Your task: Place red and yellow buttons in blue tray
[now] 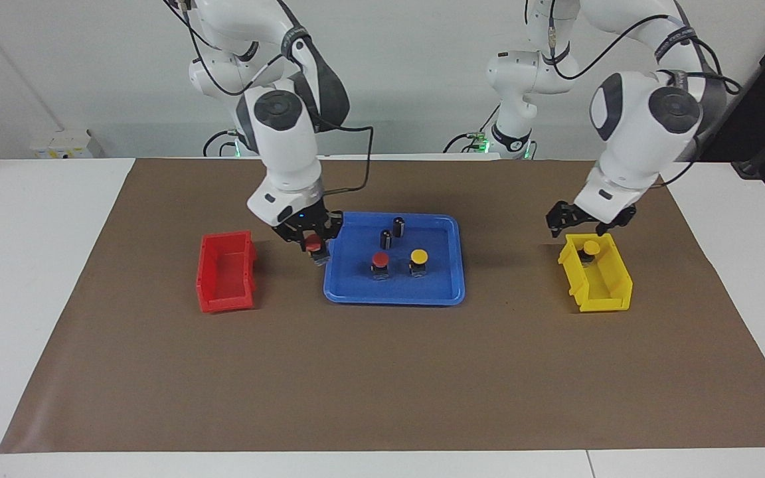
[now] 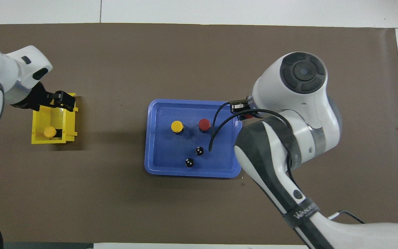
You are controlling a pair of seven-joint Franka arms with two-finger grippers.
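The right gripper point(image 1: 314, 247) grips a red button point(image 1: 314, 243) in the air over the blue tray point(image 1: 394, 294) edge twd the red bin point(image 1: 226, 272). In the tray: a red-cap button point(image 1: 380, 263), a yellow-cap button point(image 1: 418, 259) & two dark cylinders point(image 1: 392, 232). The left gripper point(image 1: 580, 224) hangs over the yellow bin point(image 1: 596, 273) – fingers parted, empty – w/ another yellow button point(image 1: 591, 250) inside the bin.

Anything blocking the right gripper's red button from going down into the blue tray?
Nothing visible. The right gripper holds the red button over the blue tray rim at the right arm's end; the floor beside it holds the red bin.
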